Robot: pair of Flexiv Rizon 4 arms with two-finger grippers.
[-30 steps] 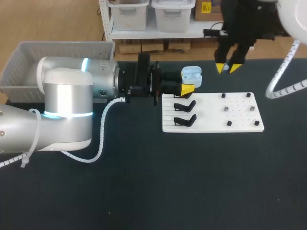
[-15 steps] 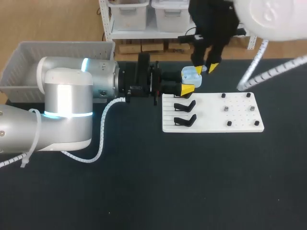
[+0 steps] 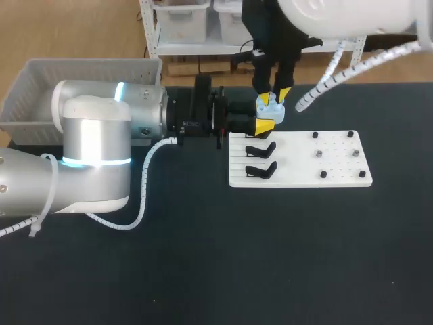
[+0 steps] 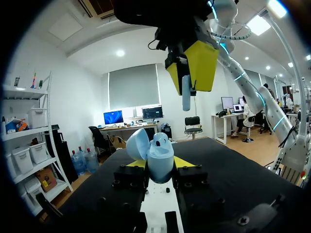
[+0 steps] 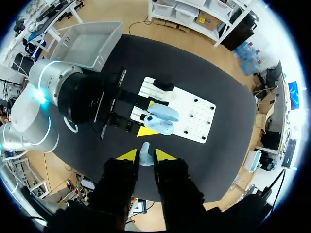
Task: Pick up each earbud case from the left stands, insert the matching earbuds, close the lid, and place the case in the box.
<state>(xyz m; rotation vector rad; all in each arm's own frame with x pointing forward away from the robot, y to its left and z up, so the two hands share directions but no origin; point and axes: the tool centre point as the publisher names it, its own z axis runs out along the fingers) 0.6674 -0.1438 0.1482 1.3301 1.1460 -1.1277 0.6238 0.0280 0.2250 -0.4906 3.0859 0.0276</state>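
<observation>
The left gripper (image 3: 265, 125) stays clamped on the pale blue earbud case (image 3: 272, 110), held level just past the far left corner of the white stand board (image 3: 338, 169). The right gripper (image 3: 272, 93), pinching a white earbud (image 5: 145, 154), has swung in over the last second from the board's far right and now hangs directly above the case, so insertion looks to be next. The case's mouth faces up with the lid tipped back toward the table's far edge, and the earbud's long axis is vertical, pointing down at it.

Holds open earbud case (image 3: 270, 108) in left gripper (image 3: 266, 118) at white board's (image 3: 338, 169) far-left corner, right gripper (image 3: 272, 97) above that corner.
</observation>
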